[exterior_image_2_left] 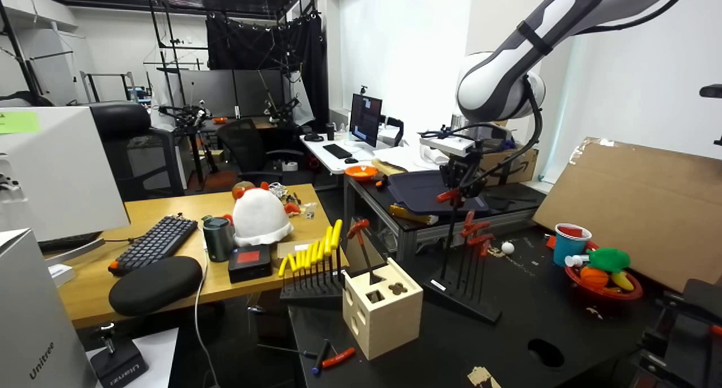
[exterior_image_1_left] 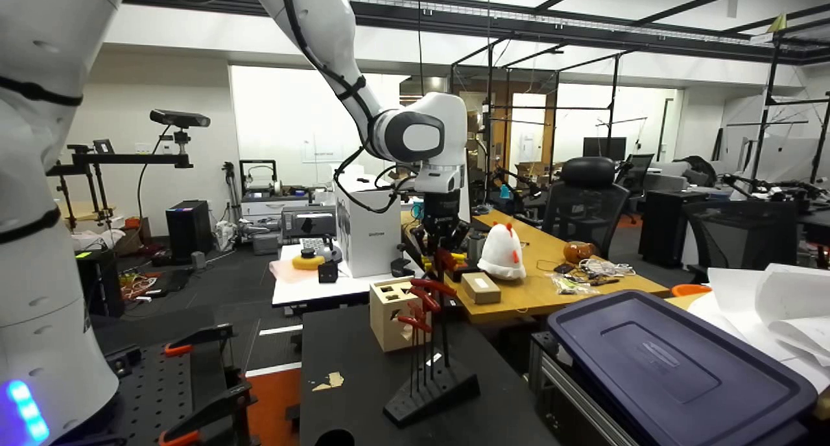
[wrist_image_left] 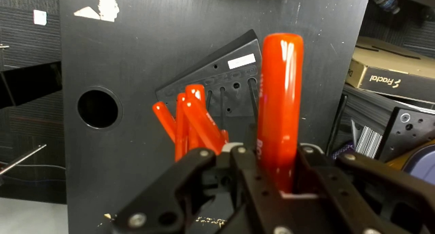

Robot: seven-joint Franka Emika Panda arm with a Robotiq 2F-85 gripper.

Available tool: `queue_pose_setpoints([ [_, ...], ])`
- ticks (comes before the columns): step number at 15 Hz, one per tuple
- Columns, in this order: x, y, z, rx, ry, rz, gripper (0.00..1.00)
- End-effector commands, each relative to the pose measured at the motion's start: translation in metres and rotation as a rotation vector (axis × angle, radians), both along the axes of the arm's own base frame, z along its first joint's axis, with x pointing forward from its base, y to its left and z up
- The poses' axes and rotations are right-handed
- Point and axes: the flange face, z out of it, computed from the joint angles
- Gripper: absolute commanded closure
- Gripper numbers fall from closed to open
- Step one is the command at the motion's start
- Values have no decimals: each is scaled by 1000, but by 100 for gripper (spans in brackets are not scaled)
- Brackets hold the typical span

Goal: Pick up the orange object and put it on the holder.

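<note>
Between the fingers (wrist_image_left: pixel 253 179) of the gripper (wrist_image_left: pixel 278 166), grasped firmly by its handle (wrist_image_left: pixel 282 70), is the orange-red tool (wrist_image_left: pixel 280 104). The handle's long axis lies roughly level, one end jutting past the fingers. Both exterior views show its shaft (exterior_image_1_left: pixel 445 329), mostly hidden in the wrist view, pointing steeply down to the black stand (wrist_image_left: pixel 226 76). Only they show the wooden block (exterior_image_2_left: pixel 390 321), below the fingers to one side.

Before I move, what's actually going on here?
The robot's gripper is closed on a red-orange T-handle key, held roughly upright with its shaft running down to the black stand. Whether the tip sits in a hole isn't clear. Thinner red-orange keys stand in that same stand. The wooden box is nearby; the held key isn't on it.
</note>
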Motion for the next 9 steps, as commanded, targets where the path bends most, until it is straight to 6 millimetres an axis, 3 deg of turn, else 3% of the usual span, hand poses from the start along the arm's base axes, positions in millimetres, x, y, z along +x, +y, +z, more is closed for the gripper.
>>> queue_pose_setpoints([
  [1,-2,2,-19,4,23,32,95],
  [9,-1,-1,-32,9,50,81,95],
])
